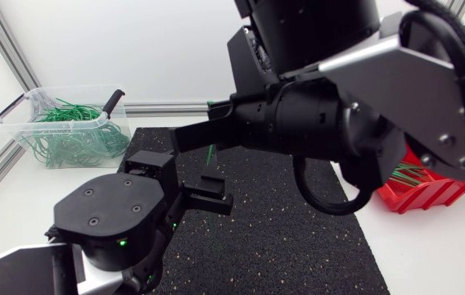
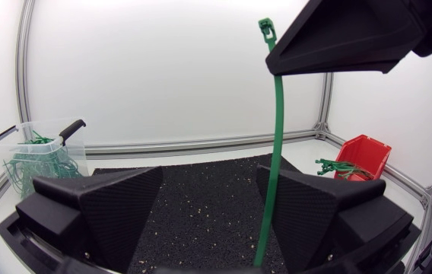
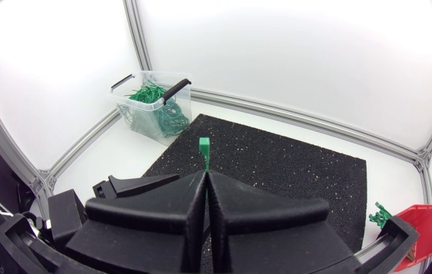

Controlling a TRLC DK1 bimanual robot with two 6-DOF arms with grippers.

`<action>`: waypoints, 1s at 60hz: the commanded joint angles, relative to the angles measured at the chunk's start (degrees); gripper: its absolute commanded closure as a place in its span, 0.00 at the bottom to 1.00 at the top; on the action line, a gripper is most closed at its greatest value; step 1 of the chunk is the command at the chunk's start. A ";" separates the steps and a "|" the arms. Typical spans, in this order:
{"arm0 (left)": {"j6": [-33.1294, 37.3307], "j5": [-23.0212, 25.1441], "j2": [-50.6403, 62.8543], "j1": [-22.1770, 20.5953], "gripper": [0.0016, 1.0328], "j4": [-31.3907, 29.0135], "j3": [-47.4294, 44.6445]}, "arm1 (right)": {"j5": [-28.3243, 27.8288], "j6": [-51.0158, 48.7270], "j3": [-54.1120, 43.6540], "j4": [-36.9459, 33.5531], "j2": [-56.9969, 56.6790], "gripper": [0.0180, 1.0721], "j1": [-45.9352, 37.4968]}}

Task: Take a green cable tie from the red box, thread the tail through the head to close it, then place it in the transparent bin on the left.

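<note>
Green and stiff, the cable tie (image 2: 277, 137) stands upright above the middle of the black mat (image 1: 282, 238), pinched just below its head between the closed fingers of the right gripper (image 3: 204, 179), which leaves the long tail hanging free for threading. Lower over the mat, the left gripper (image 2: 210, 179) is spread wide with the tail running down just inside one finger, unclamped, seemingly placed to catch it and bend it upward. Off the mat's right edge sits the red box (image 1: 429, 192), and beyond its far left corner the transparent bin (image 1: 52, 123) awaits the closed loop.
</note>
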 commanded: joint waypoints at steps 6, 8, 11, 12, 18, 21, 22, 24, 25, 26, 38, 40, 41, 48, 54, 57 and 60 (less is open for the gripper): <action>1.27 -1.39 2.29 -0.97 0.20 1.81 -1.59 | 1.19 1.26 -1.70 1.15 -0.01 0.94 1.17; 1.45 -1.48 2.38 -1.05 0.20 2.07 -1.59 | 1.27 1.35 -1.79 1.32 -0.01 0.94 1.35; 1.54 -1.74 2.46 -1.23 0.20 2.34 -1.59 | 1.80 1.35 -2.05 1.85 -0.01 0.94 1.61; 1.62 -1.83 2.46 -1.23 0.20 2.42 -1.59 | 2.06 1.35 -2.14 1.85 -0.01 0.94 1.79; 1.89 -2.36 2.55 -1.58 0.20 3.30 -1.59 | 2.77 1.70 -2.14 1.94 -0.10 0.94 2.14; 1.98 -2.45 2.73 -1.58 0.20 3.48 -1.50 | 3.47 1.79 -2.14 1.94 -0.10 0.94 2.31; 1.98 -2.54 2.82 -1.67 0.20 3.57 -1.50 | 3.65 1.88 -2.23 1.94 -0.10 0.94 2.49; 1.98 -2.89 2.82 -1.67 0.20 4.01 -1.41 | 4.17 2.32 -2.31 2.03 -0.10 0.94 2.67; 1.98 -3.06 2.90 -1.76 0.20 4.18 -1.41 | 4.17 2.49 -2.31 2.20 -0.10 0.95 2.67; 2.06 -3.33 2.99 -1.76 0.20 4.27 -1.32 | 4.26 2.58 -2.58 2.64 -0.10 0.94 2.75; 2.77 -4.38 4.22 -2.29 0.20 6.47 -1.32 | 7.95 2.58 -3.98 6.60 0.34 0.94 4.25; 2.77 -4.56 4.22 -2.37 0.20 6.64 -1.32 | 8.31 2.58 -3.98 6.95 0.69 0.94 4.34; 2.85 -4.65 4.31 -2.55 0.20 6.73 -1.32 | 8.39 2.58 -4.07 7.21 0.87 0.94 4.42; 3.03 -5.08 4.40 -2.81 0.20 7.43 -1.32 | 8.66 2.67 -4.16 8.09 1.75 0.94 4.51; 3.12 -5.44 4.40 -2.90 0.25 8.05 -1.32 | 8.74 2.93 -4.33 8.62 2.19 0.94 4.51; 3.29 -5.61 4.40 -2.90 0.26 8.40 -1.32 | 8.83 2.93 -4.42 8.88 2.45 0.94 4.51; 3.47 -5.79 4.31 -2.90 0.29 8.93 -1.41 | 9.10 3.11 -4.77 9.15 2.54 0.94 4.60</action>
